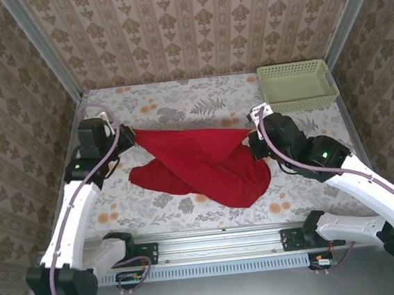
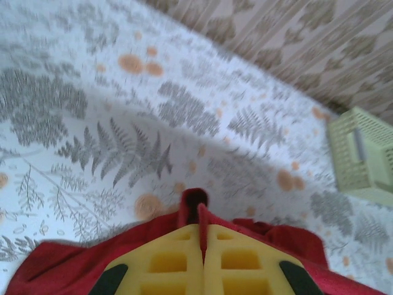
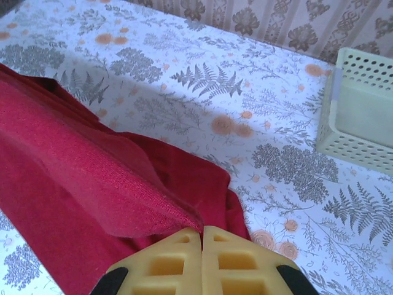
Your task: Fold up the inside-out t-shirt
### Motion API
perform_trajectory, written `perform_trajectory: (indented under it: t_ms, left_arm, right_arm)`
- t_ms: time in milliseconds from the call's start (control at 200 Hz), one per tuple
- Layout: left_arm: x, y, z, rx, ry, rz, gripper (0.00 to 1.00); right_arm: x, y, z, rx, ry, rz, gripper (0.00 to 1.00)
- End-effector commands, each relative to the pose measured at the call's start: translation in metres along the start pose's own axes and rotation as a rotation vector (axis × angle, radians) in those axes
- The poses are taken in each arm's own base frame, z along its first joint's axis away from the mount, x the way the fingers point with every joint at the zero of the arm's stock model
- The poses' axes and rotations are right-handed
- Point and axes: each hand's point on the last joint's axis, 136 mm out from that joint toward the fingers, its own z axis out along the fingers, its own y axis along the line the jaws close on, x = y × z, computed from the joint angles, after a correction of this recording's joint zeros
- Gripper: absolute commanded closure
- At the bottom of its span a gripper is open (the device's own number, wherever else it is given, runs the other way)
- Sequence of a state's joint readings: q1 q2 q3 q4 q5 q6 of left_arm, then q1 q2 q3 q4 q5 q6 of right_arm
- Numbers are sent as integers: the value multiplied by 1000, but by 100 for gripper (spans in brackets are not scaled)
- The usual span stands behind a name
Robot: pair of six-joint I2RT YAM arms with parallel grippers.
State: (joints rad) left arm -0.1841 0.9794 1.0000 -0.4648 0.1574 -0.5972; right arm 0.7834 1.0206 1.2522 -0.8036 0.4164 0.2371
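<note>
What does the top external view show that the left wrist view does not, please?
Top external view: the right pincer shut on the plain red soft cloth t-shirt, whose whole crumpled outline stretches across to the left pincer. Left wrist view: close up, that pincer's yellow fingers pressed together on a small red fold. Both: the shirt, the pale green perforated plastic basket and the fern-printed tablecloth.

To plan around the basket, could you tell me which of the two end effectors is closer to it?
The right end effector, shut on the t-shirt near the basket; the left end effector grips its opposite end, farther away.
</note>
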Motion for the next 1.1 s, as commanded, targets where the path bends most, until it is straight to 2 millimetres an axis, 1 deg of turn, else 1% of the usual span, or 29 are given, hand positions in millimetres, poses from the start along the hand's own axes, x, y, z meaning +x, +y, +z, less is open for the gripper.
perform_trajectory:
  t_ms: [0,30,80,115,170,220,300,365,375,385,405,475,510,590,655,675,710,745,795,825,865,905,940,965,1030,1095]
  left_arm:
    - [-19,0,-31,-54,-100,26,100]
    - [-19,-4,-35,-46,-109,37,100]
    - [-15,-9,-35,-38,-105,52,100]
    - [-9,-10,-30,-40,-82,61,100]
    - [5,-9,-15,-45,-18,70,100]
    - [25,-8,5,-47,66,76,100]
    - [60,-13,35,-37,216,90,100]
    - [89,-28,52,-11,306,137,100]
    - [91,-29,54,-11,311,141,100]
    - [99,-35,55,3,327,158,100]
    - [108,-42,58,17,347,178,100]
    - [137,-64,64,84,395,221,100]
    - [149,-71,65,109,410,233,100]
    - [175,-85,62,171,435,260,100]
    - [192,-89,56,201,458,283,92]
    - [195,-88,55,206,461,288,88]
    - [199,-85,51,213,467,289,77]
    - [200,-77,49,202,465,285,66]
    - [196,-61,44,172,449,266,58]
    - [192,-46,42,138,441,247,54]
    - [184,-22,41,71,428,208,49]
    - [175,5,40,-2,414,158,44]
    - [170,23,40,-39,418,117,41]
    - [162,38,41,-70,411,75,39]
    - [153,58,46,-106,427,27,35]
    - [148,65,55,-134,454,17,34]
  right_arm:
    - [-19,-20,-18,57,-74,29,100]
    - [-20,-21,-17,52,-78,39,100]
    - [-16,-20,-13,46,-70,50,100]
    - [-10,-21,-7,49,-51,58,100]
    - [4,-25,6,66,-5,75,100]
    - [20,-30,20,86,53,103,100]
    - [53,-50,41,167,162,186,100]
    - [83,-68,54,241,263,256,100]
    - [87,-71,56,253,278,269,100]
    - [92,-73,57,263,292,281,100]
    - [101,-78,59,283,319,306,100]
    - [129,-95,64,343,385,391,100]
    - [141,-103,64,373,406,438,100]
    - [158,-118,62,409,415,539,100]
    - [168,-129,60,441,408,593,100]
    - [170,-131,59,451,405,603,100]
    - [173,-135,59,466,407,615,100]
    - [178,-139,60,479,417,622,100]
    - [183,-142,62,491,433,629,100]
    - [187,-143,64,494,445,630,100]
    - [190,-144,67,499,456,629,100]
    - [191,-143,70,496,462,625,100]
    - [191,-143,72,491,461,622,100]
    - [190,-142,73,482,457,619,100]
    - [187,-140,77,457,451,603,100]
    - [185,-140,76,454,451,594,100]
